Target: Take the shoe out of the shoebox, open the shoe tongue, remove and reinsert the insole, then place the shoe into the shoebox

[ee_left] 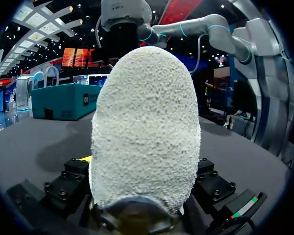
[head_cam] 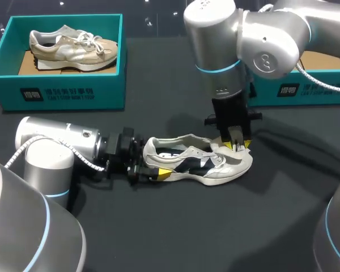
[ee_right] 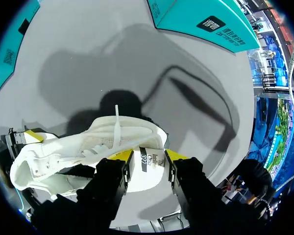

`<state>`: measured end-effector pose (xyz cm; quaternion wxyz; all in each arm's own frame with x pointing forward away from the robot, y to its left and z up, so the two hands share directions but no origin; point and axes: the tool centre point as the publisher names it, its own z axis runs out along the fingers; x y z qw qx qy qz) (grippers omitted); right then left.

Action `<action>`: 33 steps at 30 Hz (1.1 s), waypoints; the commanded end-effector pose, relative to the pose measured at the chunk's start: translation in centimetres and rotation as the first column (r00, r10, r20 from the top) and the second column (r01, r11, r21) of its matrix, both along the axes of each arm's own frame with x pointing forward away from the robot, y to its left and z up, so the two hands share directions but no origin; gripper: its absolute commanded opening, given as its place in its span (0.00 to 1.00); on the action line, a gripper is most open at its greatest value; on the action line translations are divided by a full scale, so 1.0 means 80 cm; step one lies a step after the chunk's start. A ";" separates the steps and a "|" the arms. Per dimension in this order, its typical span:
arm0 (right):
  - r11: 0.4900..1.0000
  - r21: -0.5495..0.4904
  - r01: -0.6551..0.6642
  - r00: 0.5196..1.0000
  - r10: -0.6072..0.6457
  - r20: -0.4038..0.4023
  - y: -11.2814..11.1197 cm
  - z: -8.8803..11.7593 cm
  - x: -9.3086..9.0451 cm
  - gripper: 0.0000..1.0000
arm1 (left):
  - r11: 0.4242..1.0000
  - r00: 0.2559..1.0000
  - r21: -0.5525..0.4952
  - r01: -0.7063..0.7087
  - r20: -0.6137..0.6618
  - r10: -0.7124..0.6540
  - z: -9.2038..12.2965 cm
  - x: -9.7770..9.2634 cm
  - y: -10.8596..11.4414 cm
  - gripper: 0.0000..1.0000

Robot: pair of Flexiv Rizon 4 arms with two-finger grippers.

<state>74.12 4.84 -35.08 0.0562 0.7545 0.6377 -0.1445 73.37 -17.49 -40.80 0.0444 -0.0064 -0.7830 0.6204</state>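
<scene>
shoe [head_cam: 201, 161] on the bench [head_cam: 215, 226], centre, out of the far-right shoebox [head_cam: 328, 97] | my left fingers [head_cam: 164, 173] clamp its heel [head_cam: 152, 150], my right fingers [ee_right: 121, 155] pinch the tongue [ee_right: 149, 166] | progress: I judge tongue-opening under way; insole swap and reboxing left

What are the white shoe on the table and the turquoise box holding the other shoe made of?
The shoe: likely mesh and smooth synthetic panels; its heel looks like grainy matte foam. The box: probably cardboard, matte turquoise outside and inside, raw brown only at the bottom.
</scene>
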 end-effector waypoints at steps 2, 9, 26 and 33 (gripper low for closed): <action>1.000 0.003 0.017 1.000 -0.017 -0.008 -0.005 -0.007 0.002 0.52 | 1.000 1.000 0.000 0.000 0.001 0.000 -0.002 -0.001 0.003 0.00; 0.999 -0.017 0.036 0.999 -0.036 0.001 -0.010 0.009 0.000 0.50 | 1.000 1.000 0.000 0.000 0.001 0.000 -0.002 -0.001 0.003 0.00; 0.980 -0.041 -0.194 0.971 0.198 0.135 0.035 0.130 -0.015 0.49 | 1.000 1.000 0.000 0.000 0.001 0.000 -0.002 -0.001 0.003 0.00; 0.932 -0.058 -0.359 0.921 0.364 0.139 0.067 0.152 -0.016 0.50 | 1.000 1.000 0.000 0.000 0.001 0.000 -0.002 -0.001 0.003 0.00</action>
